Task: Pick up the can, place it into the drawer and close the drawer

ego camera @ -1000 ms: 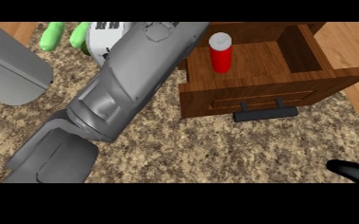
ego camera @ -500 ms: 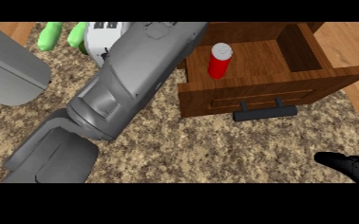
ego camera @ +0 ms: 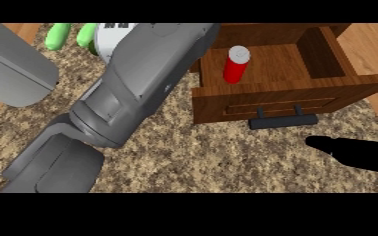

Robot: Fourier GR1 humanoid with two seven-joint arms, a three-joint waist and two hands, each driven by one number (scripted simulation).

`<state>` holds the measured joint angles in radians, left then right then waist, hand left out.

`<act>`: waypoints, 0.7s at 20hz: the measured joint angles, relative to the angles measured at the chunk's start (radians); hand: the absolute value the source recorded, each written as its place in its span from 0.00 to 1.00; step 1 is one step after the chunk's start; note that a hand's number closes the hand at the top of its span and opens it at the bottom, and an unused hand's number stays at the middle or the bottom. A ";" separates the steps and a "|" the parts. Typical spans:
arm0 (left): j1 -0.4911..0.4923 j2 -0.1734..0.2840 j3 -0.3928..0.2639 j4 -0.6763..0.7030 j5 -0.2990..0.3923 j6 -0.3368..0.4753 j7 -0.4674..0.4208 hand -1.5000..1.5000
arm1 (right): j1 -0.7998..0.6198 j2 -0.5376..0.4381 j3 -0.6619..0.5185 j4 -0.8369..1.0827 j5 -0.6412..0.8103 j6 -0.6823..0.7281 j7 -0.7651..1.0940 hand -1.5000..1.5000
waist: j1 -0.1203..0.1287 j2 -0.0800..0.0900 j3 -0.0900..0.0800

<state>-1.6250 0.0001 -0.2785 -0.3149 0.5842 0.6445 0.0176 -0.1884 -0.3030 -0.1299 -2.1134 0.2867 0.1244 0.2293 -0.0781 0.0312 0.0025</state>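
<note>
**Inside the open drawer, the can is seen upright**

Within the wooden drawer, the red can stands upright on the floor, so the placing is judged done and only the closing remains. The black handle faces the counter's front. The right hand is seen low at the right, perhaps positioned for a push; its finger posture cannot be told. The left hand is hidden beyond the grey forearm.

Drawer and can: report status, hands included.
Can upright inside open drawer. Right hand low at right, below the handle; grip unclear. Left hand hidden behind its forearm. Drawer front unobstructed.
</note>
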 measured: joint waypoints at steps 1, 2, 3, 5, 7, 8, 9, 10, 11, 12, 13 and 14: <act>-0.009 0.000 0.003 0.004 0.003 -0.002 -0.001 0.00 | -0.014 -0.011 0.010 0.026 0.032 -0.003 -0.016 0.00 | 0.005 0.000 0.000; -0.002 0.000 -0.001 0.004 0.007 0.000 -0.010 0.00 | -0.025 -0.016 0.027 0.044 0.066 -0.007 -0.021 0.00 | 0.007 -0.001 0.000; 0.000 0.000 -0.002 0.006 0.010 0.003 -0.018 0.00 | -0.031 -0.017 0.052 0.064 0.106 -0.015 -0.036 0.00 | 0.011 -0.001 0.000; 0.001 0.000 -0.001 0.012 0.013 -0.004 -0.031 0.00 | -0.053 -0.024 0.086 0.114 0.171 -0.027 -0.060 0.00 | 0.021 -0.003 0.000; -0.011 0.000 -0.003 0.023 0.012 0.001 -0.031 0.00 | -0.087 -0.021 0.124 0.174 0.235 -0.047 -0.075 0.00 | 0.028 -0.003 0.000; -0.013 0.000 -0.005 0.029 0.010 0.001 -0.034 0.00 | -0.099 -0.023 0.137 0.204 0.261 -0.054 -0.089 0.00 | 0.031 -0.004 0.000; -0.012 0.000 -0.007 0.032 0.009 -0.002 -0.041 0.00 | -0.114 -0.025 0.149 0.242 0.288 -0.066 -0.107 0.00 | 0.034 -0.004 0.000; -0.011 0.000 -0.012 0.033 0.009 -0.001 -0.040 0.00 | -0.130 -0.019 0.168 0.277 0.318 -0.077 -0.114 0.00 | 0.036 -0.005 0.000; -0.009 0.000 -0.014 0.034 0.009 0.001 -0.039 0.00 | -0.133 -0.014 0.186 0.309 0.350 -0.093 -0.129 0.00 | 0.040 -0.007 0.000; -0.016 0.002 -0.014 0.038 0.005 -0.005 -0.032 0.00 | -0.148 -0.012 0.201 0.345 0.382 -0.105 -0.133 0.00 | 0.047 -0.008 -0.001; -0.017 0.002 -0.014 0.036 0.005 -0.006 -0.030 0.00 | -0.160 -0.006 0.221 0.378 0.419 -0.118 -0.131 0.00 | 0.052 -0.010 -0.001; -0.020 0.001 -0.012 0.039 0.004 -0.007 -0.029 0.00 | -0.175 -0.002 0.235 0.422 0.453 -0.136 -0.138 0.00 | 0.057 -0.010 -0.001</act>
<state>-1.6447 0.0015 -0.2903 -0.2763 0.5878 0.6372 -0.0115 -0.3629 -0.3051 0.1047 -1.6917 0.7402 -0.0116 0.0917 -0.0207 0.0209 0.0015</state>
